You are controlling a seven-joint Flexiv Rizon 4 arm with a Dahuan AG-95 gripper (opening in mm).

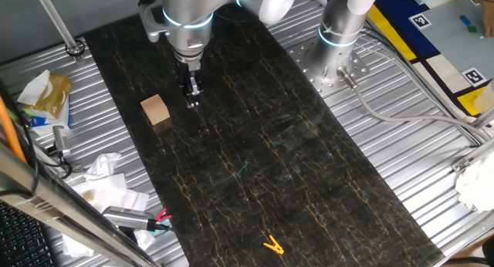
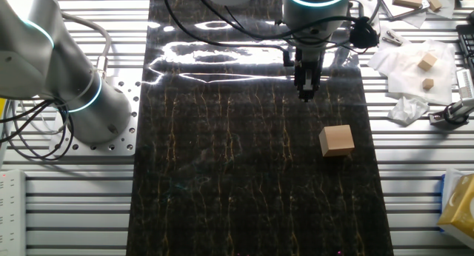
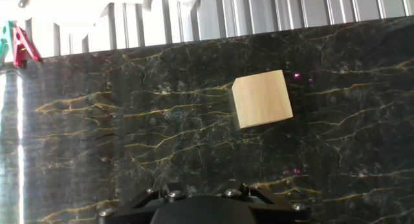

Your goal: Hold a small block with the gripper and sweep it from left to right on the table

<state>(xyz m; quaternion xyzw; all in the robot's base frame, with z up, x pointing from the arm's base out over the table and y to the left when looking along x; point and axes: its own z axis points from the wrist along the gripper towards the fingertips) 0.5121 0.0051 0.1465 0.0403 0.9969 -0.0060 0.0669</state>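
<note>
Block (image 1: 155,109) on the table (image 1: 309,190), sitting alone and untouched, a light tan wooden cube with plain faces. Gripper (image 1: 192,89) hangs just beside it over the black gold-veined surface, fingers pointing straight down, nothing between them. How wide they stand I cannot tell (they read as one dark cluster in both fixed views, and the hand view shows only the black mount at its bottom edge). From the other fixed view, the gripper (image 2: 306,84) is near the block (image 2: 337,140), apart from it, toward the far end of the table (image 2: 222,204). In the hand view the cube (image 3: 261,99) lies slightly turned against the veins, close to the ribbed metal sheet (image 3: 272,13). A yellow clip (image 1: 272,245) rests well apart, down at the table's near end.
</note>
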